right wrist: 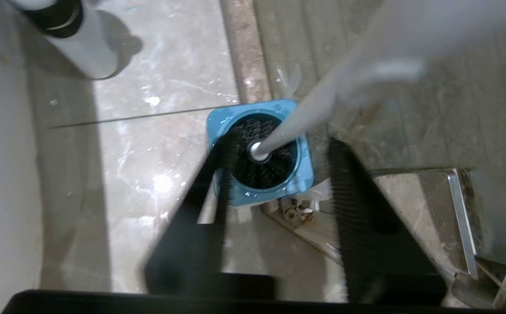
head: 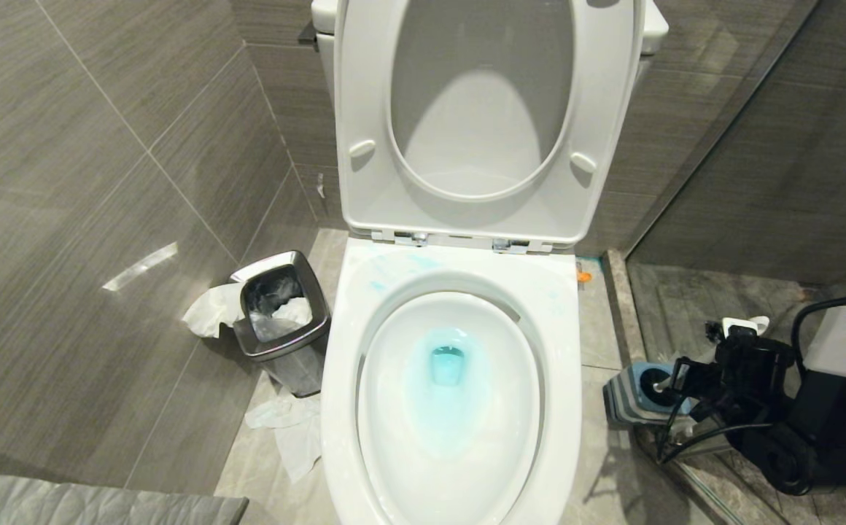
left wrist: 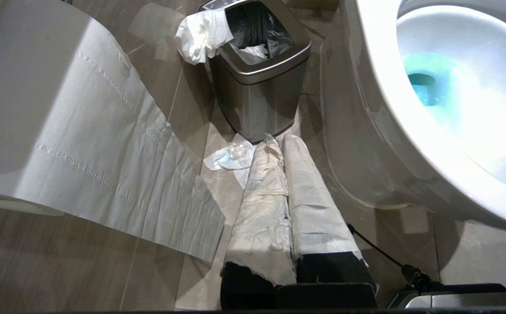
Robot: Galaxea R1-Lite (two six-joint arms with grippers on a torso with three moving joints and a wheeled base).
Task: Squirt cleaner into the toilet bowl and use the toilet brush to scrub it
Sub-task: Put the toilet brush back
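Toilet brush [right wrist: 305, 117] sits in its blue holder [right wrist: 259, 150]; right gripper [right wrist: 279, 209] fingers parted, grasping nothing. Handle judged light, stiff, slippery; grip mid-shaft. Left gripper [left wrist: 285, 144] clenched, idle.

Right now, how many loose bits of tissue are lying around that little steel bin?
3: one draped over the bin's far rim, one on the floor in front of it, one smaller bluish wad beside that. More may be hidden.

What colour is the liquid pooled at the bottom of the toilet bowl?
Turquoise-blue: the cleaner tints the water in the toilet bowl, clearest in the head view.
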